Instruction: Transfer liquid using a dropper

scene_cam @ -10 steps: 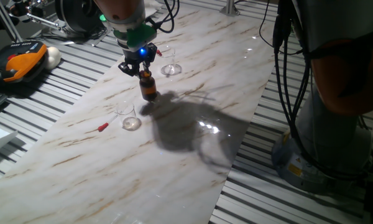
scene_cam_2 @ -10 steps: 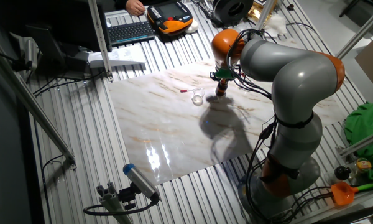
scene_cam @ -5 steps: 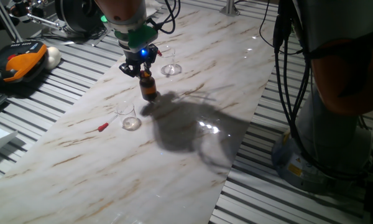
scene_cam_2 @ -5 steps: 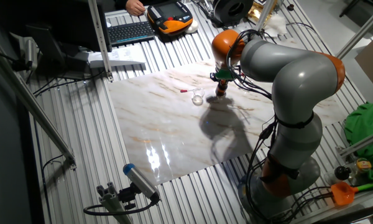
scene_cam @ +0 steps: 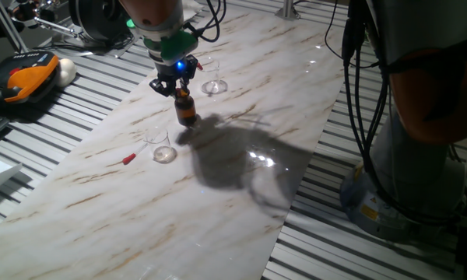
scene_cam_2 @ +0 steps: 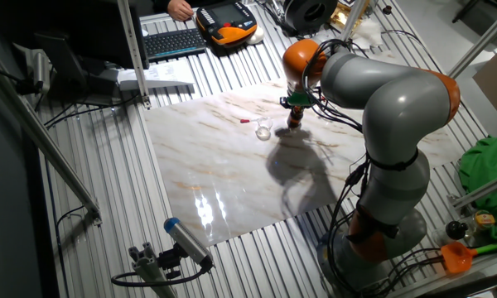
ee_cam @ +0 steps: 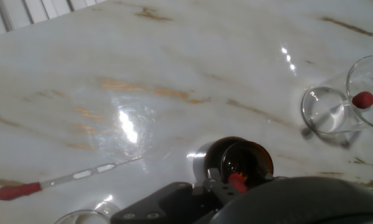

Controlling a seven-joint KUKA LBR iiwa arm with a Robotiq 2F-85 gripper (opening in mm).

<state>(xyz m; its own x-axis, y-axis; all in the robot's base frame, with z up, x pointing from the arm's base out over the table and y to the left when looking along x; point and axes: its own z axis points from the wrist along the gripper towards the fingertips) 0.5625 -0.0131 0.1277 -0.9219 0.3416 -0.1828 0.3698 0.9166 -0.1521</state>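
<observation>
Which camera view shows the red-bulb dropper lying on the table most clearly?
The hand view: the dropper lies flat on the marble, red bulb, clear tube and thin tip all visible. One fixed view shows only a small red mark near a glass beaker. The other fixed view shows a tiny red speck.

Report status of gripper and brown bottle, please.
Gripper at brown bottle, jaw state unclear. Bottle upright, open. Dropper lies on table, untouched.
</observation>
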